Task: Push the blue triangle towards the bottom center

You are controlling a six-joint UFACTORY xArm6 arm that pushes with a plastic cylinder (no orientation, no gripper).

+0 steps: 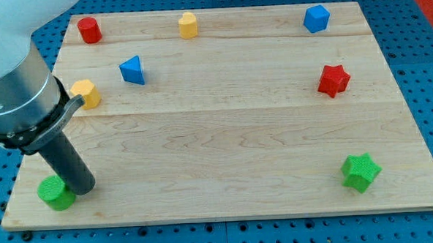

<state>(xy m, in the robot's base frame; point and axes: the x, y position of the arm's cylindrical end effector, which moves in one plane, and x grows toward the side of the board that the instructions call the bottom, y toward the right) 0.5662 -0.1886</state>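
Tip (85,189) down at near left of worktop (227,201), touching green round block (55,193). Blue triangle (132,70) far off, up left. No jaws, only a rod.

My arm (17,79) runs off the view's top and left edges, so its upper part is out of sight. Its body covers the left side of the yellow block (88,93), whose shape I can't settle. My tip (82,190) overlaps the green block (56,193), hiding its right side. The worktop (225,143) loses its left edge behind the arm.
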